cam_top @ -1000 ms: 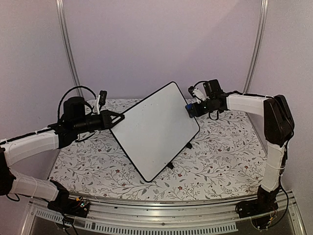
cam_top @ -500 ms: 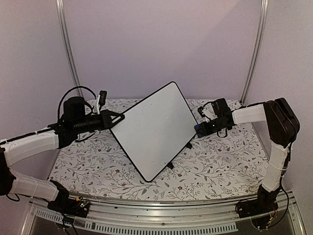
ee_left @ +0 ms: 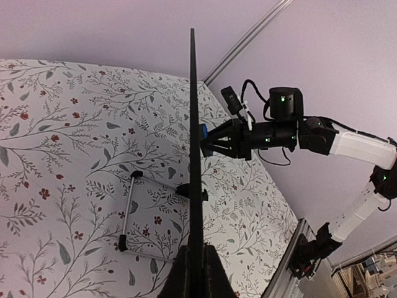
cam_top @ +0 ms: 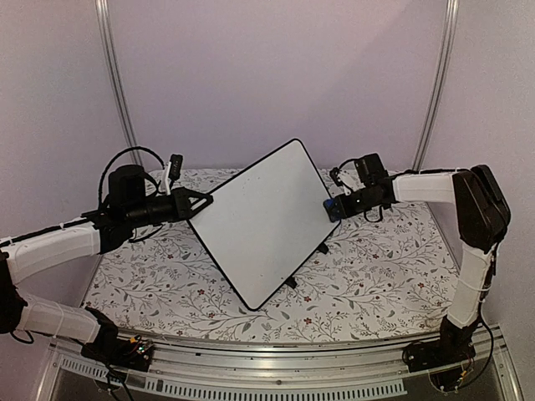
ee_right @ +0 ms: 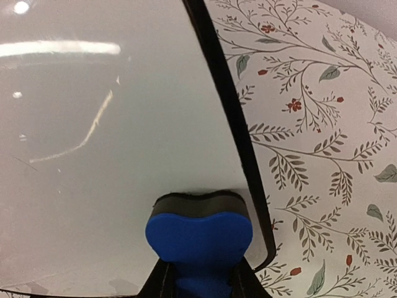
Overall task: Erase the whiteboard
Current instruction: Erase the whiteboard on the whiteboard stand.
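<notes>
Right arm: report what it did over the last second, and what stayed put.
The right gripper, holding the blue eraser, dropped down along the right edge of the whiteboard and slightly outward, then came back against it. The left gripper stayed clamped on the left edge; board unmoved.

Left claw [cam_top: 191, 204], right claw [cam_top: 334, 207]: both clenched.

The rectangular glossy white whiteboard with thin black frame [cam_top: 263, 225] stands tilted at the middle of the floral-patterned cloth bench [cam_top: 384, 276]. One corner points toward the back edge and one toward the front edge. Its small black stand feet [cam_top: 290, 284] rest on the bench under its right side. The left claw [cam_top: 194, 204] clamps its left corner. At its right corner, the right claw [cam_top: 337, 206] holds a small blue foam eraser block [ee_right: 200, 236] touching its face, just inside the frame.
</notes>
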Motion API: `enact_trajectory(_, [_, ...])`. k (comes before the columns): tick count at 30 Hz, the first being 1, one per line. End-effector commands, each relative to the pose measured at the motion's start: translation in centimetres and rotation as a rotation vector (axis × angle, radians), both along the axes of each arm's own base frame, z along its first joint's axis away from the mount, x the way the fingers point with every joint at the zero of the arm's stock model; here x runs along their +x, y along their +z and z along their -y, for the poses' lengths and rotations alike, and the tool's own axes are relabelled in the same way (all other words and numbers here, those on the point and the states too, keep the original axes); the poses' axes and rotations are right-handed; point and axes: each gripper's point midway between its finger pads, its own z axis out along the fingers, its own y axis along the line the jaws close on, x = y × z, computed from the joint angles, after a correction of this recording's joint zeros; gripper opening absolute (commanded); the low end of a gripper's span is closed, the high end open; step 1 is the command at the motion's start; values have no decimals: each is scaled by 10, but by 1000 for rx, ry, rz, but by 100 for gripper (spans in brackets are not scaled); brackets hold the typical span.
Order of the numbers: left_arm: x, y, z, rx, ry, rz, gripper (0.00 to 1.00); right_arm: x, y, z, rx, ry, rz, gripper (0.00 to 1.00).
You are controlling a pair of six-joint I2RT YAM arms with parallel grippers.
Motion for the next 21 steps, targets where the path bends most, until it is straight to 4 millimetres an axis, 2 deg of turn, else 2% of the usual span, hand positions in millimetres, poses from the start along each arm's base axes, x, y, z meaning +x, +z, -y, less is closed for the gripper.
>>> enact_trajectory(1, [-24,22,25,-28,-178,85,0,14,18,-21,13,37,58,0])
enact_trajectory(3, [-24,22,25,-28,-178,87,0,14,17,-19,3,30,60,0])
enact_trajectory(6, [-24,23,25,-28,-178,90,0,5,2,-13,-19,25,26,0])
enact_trajectory(13, [-24,22,25,-28,-180,84,0,-41,-48,12,-73,1,-76,0])
enact_trajectory(17, [-24,21,26,-30,-183,81,0,-53,-51,17,-62,-7,-88,0])
enact_trajectory(21, [-23,19,26,-27,-180,77,0,-47,-42,13,-46,-7,-67,0])
